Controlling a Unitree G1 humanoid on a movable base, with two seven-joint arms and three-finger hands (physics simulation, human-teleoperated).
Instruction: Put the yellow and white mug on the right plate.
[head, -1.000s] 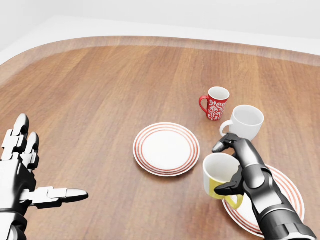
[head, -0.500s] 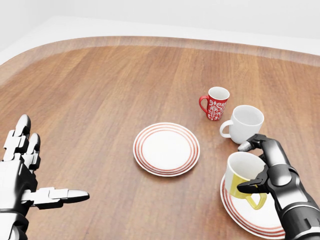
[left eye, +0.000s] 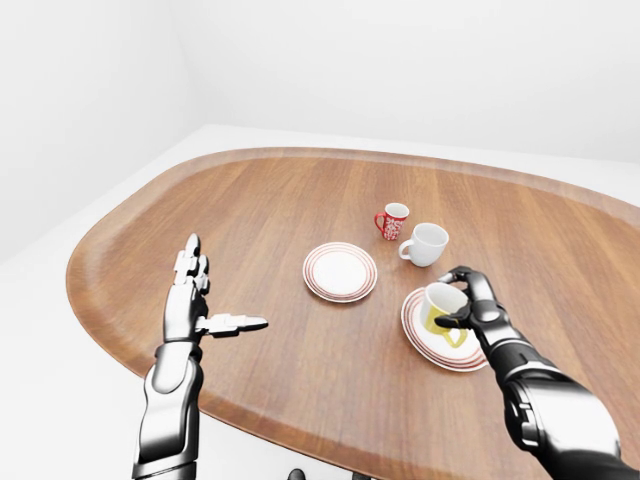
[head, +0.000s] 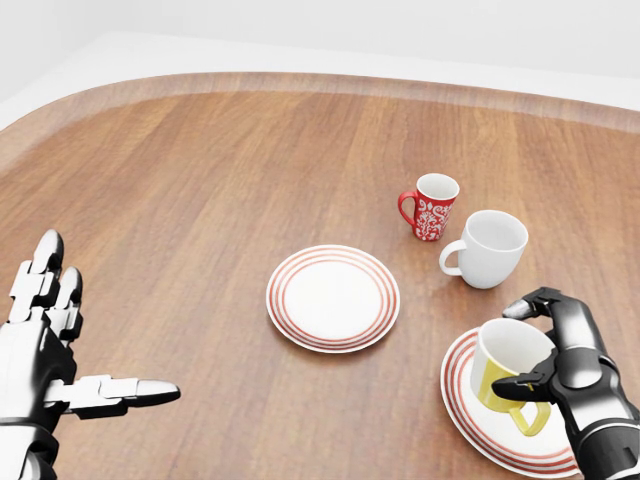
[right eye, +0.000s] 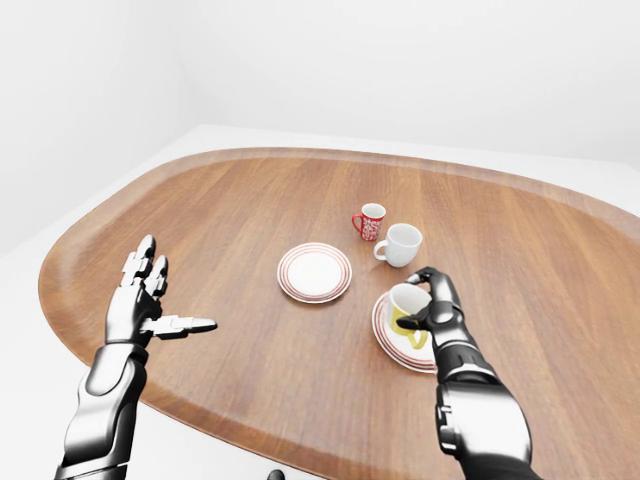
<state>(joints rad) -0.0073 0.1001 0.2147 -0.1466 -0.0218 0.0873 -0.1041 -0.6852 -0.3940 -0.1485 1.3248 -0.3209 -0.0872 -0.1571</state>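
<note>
While the silver three-finger left hand (head: 45, 350) hangs idle at the far left of the head view, fingers spread and thumb stuck out sideways, holding nothing, all the work sits on the right side of the oval brown wooden table (head: 200, 170). Moving rightward, a white plate with red rings (head: 333, 297) lies bare near the middle, well apart from any cup. Farther off and to its right stands a small red mug with a white pattern (head: 431, 207), and just beside that a plain white mug (head: 491, 247) with its handle turned left.

At the near right lies the second red-ringed white plate (head: 465, 400), the target. The yellow and white mug (head: 507, 365) is over it, tilted, its mouth tipped up and to the left and its yellow handle pointing down toward the plate. The dark right hand (head: 560, 350) pinches it, one finger arched over the far rim and the thumb pressed to the yellow side. Whether the mug's base already touches the plate I cannot tell (the hand hides that edge).

Judging from this, the placing is nearly done but the cup is not upright. To finish well, the wrist should roll until the mug's base is flat, then lower it onto the middle of the plate rather than its left rim, and only then let the fingers part, slowly, drawing the hand away to the right so nothing catches the handle or nudges the white mug nearby.
</note>
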